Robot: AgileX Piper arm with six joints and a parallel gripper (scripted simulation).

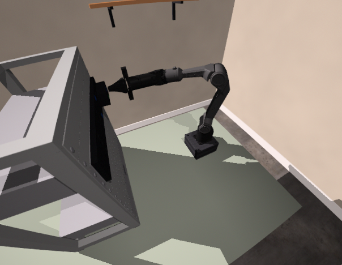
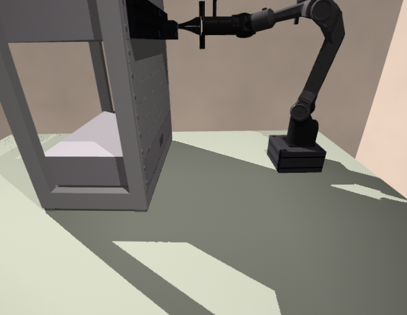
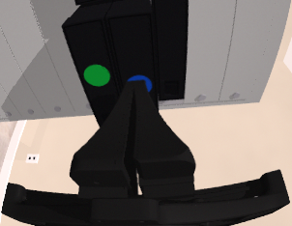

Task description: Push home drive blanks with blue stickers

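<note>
Jaws shut at blue sticker (image 3: 140,81)

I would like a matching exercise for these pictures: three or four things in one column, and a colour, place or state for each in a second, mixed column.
Things:
1. gripper
2. sticker on the blank left of the fingertips, in the wrist view
3. sticker at the fingertips
4. wall shelf

Descriptions:
A. blue
B. orange board on dark brackets
C. shut, holding nothing
D. green

Pairs: 1-C, 2-D, 3-A, 4-B
</note>
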